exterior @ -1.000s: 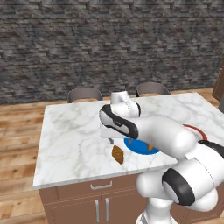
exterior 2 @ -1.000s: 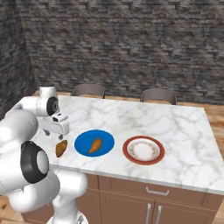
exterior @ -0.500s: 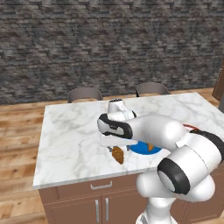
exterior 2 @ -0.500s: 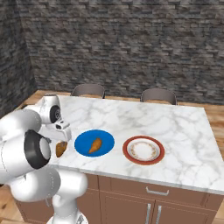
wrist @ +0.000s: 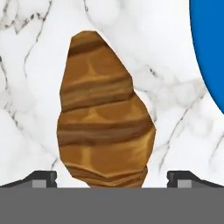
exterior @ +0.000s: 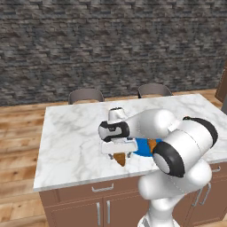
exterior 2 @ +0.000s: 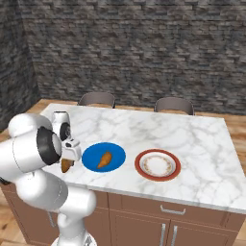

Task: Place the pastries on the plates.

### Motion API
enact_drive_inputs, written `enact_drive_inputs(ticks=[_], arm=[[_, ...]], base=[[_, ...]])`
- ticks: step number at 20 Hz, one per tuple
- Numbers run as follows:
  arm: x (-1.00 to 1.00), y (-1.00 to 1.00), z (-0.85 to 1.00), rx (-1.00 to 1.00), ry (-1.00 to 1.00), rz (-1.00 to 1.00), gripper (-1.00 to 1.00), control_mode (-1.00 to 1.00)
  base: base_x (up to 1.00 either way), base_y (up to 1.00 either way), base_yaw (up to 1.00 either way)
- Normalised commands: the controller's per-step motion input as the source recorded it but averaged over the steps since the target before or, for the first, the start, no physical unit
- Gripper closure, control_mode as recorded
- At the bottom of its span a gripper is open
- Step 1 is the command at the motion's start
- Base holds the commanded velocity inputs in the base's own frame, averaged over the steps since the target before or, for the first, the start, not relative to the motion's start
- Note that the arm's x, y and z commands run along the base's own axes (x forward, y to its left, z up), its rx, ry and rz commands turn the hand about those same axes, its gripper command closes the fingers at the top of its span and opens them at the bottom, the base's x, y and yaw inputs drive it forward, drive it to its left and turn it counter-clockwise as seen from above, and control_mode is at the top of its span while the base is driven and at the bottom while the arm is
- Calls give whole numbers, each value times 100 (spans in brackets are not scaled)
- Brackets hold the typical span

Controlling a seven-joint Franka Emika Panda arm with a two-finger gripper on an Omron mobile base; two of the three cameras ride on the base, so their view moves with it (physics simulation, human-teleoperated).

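One golden-brown pastry [wrist: 103,118] lies on the marble counter just left of the blue plate [exterior 2: 91,154]. My gripper [wrist: 114,177] hangs low over it, open, with a fingertip [wrist: 41,177] on each side of its near end and not pressing on it. The base views show the gripper [exterior: 119,148] right above this pastry [exterior: 119,158] near the counter's front edge. The other pastry [exterior 2: 104,159] rests on the blue plate [exterior: 142,147]. To its right sits the white plate [exterior 2: 137,165] with a red-brown rim, nothing on it.
The marble island [exterior 2: 202,144] has its front edge close in front of the pastry. Two grey chairs [exterior 2: 97,100] stand at the far side. My own arm covers part of the counter's right side in the left base view.
The hand has dropped from above the counter down over the loose pastry, and the jaws have stayed open. Plates and pastries have not moved.
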Motion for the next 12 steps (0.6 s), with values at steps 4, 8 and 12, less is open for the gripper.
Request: enact_drive_inputs(ticks=[4,8,12], arm=[[24,5,-21,0,0,3,-100,-100],[36,12,-34,0,2,2,-100,-100],[28,14,-45,0,5,2,100,-100]], base=[[0,0,0],[0,0,0],[0,0,0]])
